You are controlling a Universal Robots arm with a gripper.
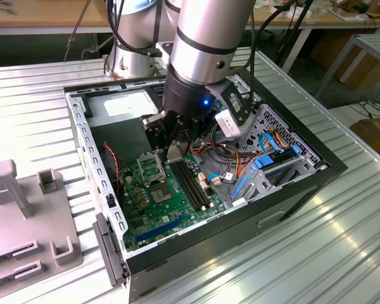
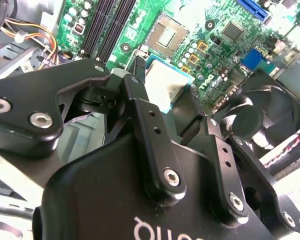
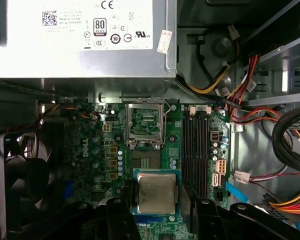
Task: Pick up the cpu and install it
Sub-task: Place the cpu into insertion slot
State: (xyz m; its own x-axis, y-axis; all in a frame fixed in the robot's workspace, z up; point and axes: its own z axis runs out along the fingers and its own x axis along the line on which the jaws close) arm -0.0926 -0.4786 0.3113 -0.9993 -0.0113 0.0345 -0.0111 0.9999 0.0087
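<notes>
My gripper [image 3: 156, 202] hangs inside the open computer case [image 1: 316, 166], shut on the cpu [image 3: 156, 192]. The cpu is a small square chip with a dull grey metal top, and a black finger [image 3: 187, 197] presses on each of two opposite edges. It is held flat above the green motherboard [image 3: 90, 150], a short way from the open socket [image 3: 144, 122], whose shiny metal frame is folded back. In the second wrist view the cpu [image 2: 162, 82] shows pale between the fingertips, with the socket [image 2: 166, 34] beyond it. In the exterior view the gripper [image 1: 175, 151] hovers just beside the socket [image 1: 149, 166].
Long black memory slots [image 3: 196, 150] run beside the socket. A power supply [image 3: 80, 35], a black fan [image 3: 20, 175] and bundles of coloured cables [image 3: 285, 150] crowd the case. Blue drive brackets [image 1: 272, 161] stand at the exterior view's right. A grey fixture [image 1: 25, 209] sits on the table outside.
</notes>
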